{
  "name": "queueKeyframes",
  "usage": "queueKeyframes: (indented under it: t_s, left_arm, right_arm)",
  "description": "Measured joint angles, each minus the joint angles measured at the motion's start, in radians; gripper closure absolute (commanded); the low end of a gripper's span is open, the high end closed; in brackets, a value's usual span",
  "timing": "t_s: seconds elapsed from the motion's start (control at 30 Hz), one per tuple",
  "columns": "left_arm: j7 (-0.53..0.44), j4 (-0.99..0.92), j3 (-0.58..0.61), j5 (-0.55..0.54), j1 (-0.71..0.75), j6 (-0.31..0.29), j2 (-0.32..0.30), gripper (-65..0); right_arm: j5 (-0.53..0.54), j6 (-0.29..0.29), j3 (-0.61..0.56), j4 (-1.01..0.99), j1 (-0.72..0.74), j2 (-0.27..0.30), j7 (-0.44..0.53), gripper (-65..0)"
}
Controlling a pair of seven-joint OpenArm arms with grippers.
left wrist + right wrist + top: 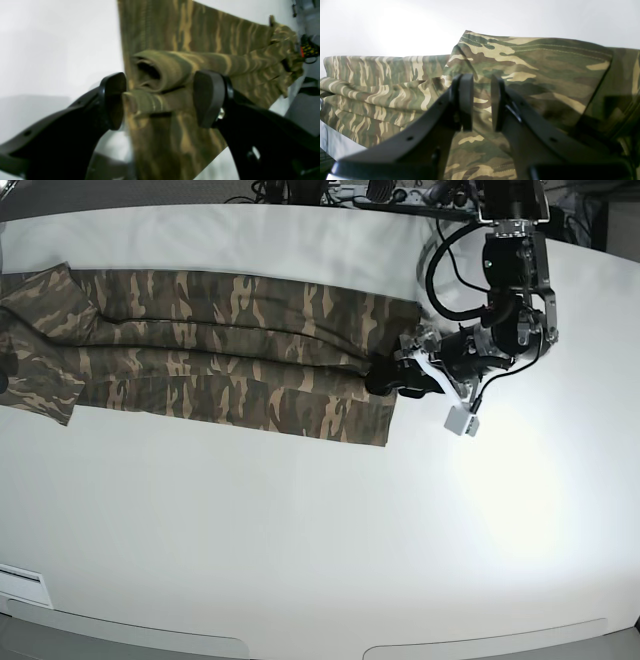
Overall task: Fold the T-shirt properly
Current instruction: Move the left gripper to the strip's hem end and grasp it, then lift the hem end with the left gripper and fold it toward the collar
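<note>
**One lengthwise fold made; the shortening folds remain**

The T-shirt [230, 355] lies across the white table [320, 520] as a long narrow band, its sides turned inward. Judged roughly half complete: end-to-end folding is not yet done. The left gripper [160, 100] stands spread wide around a rolled edge at one end, gripping nothing. The right gripper [481, 102] hovers over cloth at the other end.
</note>
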Motion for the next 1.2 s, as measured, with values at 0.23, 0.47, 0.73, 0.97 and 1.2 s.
queueKeyframes:
  t_s: [0.23, 0.47, 0.73, 0.97, 1.2]
  left_arm:
    - [0.003, -0.001, 0.006, -0.007, 0.013, -0.003, 0.069, -43.6]
    - [0.027, -0.008, 0.013, 0.020, 0.011, -0.018, 0.079, -11.4]
    - [0.010, -0.008, -0.001, 0.042, 0.013, -0.026, 0.080, 0.0]
    - [0.004, -0.009, -0.074, 0.028, 0.012, -0.032, 0.080, 0.0]
    - [0.029, -0.016, -0.160, -0.007, -0.008, -0.054, 0.044, 0.0]
  right_arm:
    - [0.000, 0.000, 0.000, 0.000, 0.000, 0.000, 0.000, -15.3]
    - [0.000, 0.000, 0.000, 0.000, 0.000, 0.000, 0.000, -15.3]
    - [-0.007, 0.000, 0.000, 0.000, 0.000, 0.000, 0.000, -15.3]
    - [0.021, 0.000, 0.000, 0.000, 0.000, 0.000, -0.013, -15.2]
    - [0.212, 0.000, 0.000, 0.001, 0.000, -0.023, -0.116, 0.0]
